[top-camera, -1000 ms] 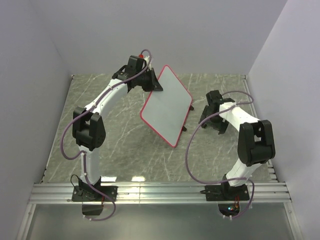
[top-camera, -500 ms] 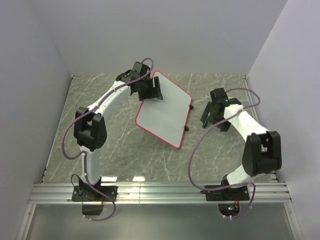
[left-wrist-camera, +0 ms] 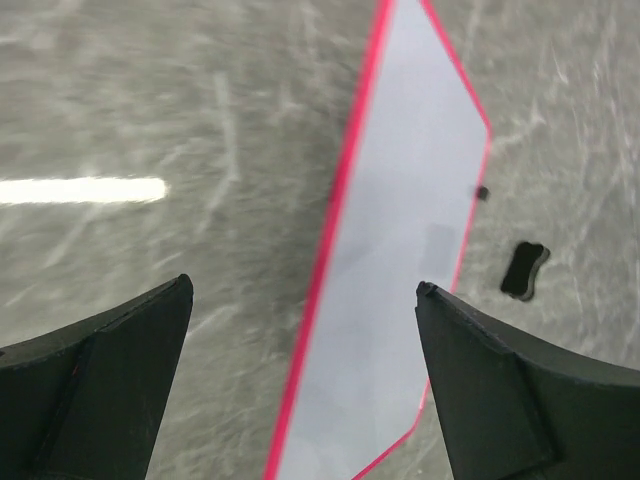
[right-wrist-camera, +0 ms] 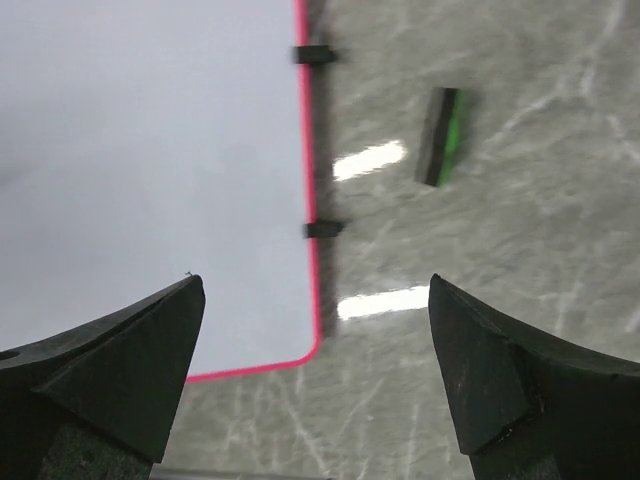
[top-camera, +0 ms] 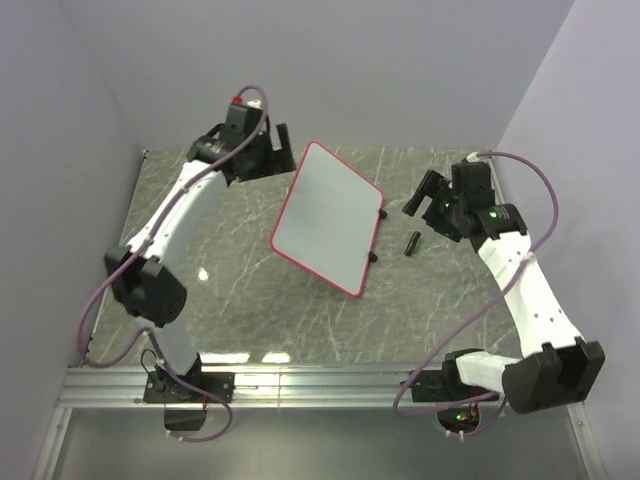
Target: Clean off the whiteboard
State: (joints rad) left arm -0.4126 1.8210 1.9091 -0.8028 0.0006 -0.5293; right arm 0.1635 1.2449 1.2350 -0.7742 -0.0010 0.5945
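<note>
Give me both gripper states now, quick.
Left gripper: open, holding nothing.
Right gripper: open, holding nothing.

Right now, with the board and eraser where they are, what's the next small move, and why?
Probably just pull the left gripper and right gripper back to rest. Both are open and holding nothing, the whiteboard looks blank in every view, and the eraser lies on the table to its right, so I see nothing left to wipe.
</note>
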